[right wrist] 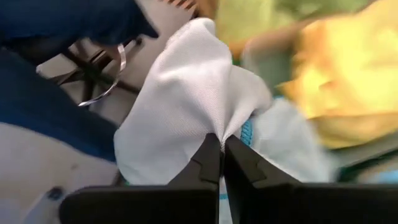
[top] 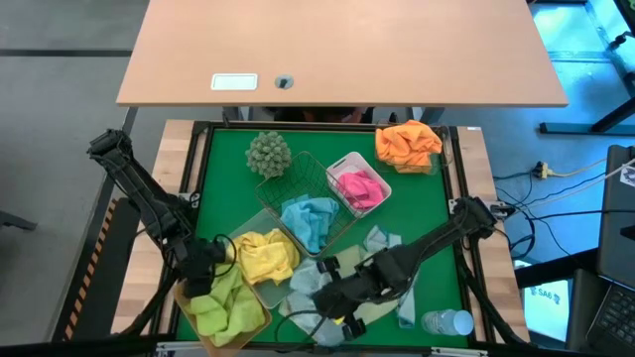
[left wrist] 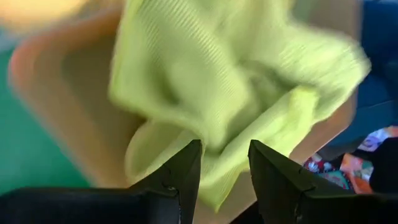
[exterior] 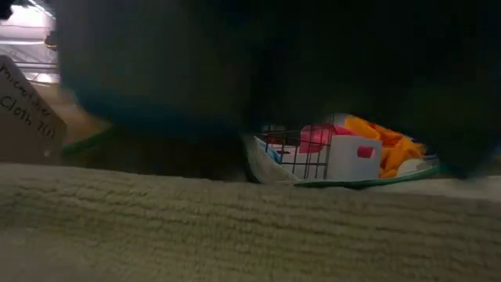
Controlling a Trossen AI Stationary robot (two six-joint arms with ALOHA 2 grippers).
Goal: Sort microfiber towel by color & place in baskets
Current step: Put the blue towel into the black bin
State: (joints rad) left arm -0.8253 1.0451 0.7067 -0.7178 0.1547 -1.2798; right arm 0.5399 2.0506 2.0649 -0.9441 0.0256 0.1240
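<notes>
Nearest the front edge of the table [top: 213, 159], the right hand [top: 319, 299] is pinched shut on a fold of a pale, whitish-blue towel [right wrist: 186, 106] — in the right wrist view the two fingers meet with the cloth gathered between them, so the step in hand looks like the pick-up of a light blue cloth from the loose heap at the front. Just to its left, the left hand [left wrist: 224, 180] hovers over the amber basket [top: 253, 319] with its fingers part-way apart and nothing between them, the lime green towel [top: 220, 297] lying bunched inside the bin below. Beside that, a yellow towel [top: 266, 254] sits in the frosted clear basket [top: 245, 226]. A little farther back, another light blue cloth [top: 312, 220] already rests in the green wire basket [top: 298, 178], and the pink towel [top: 361, 188] fills the white basket [top: 349, 164] next to it. At the far corner the orange towel [top: 409, 145] lies in a heap in a basket of its own. My reading is that the next move calls for a lift clear of the pile — high enough that the trailing cloth drags nothing else — then a carry back over the wire basket's rim before the fingers part. The pinch is on a thin fold, so it could slip on the way up.
</notes>
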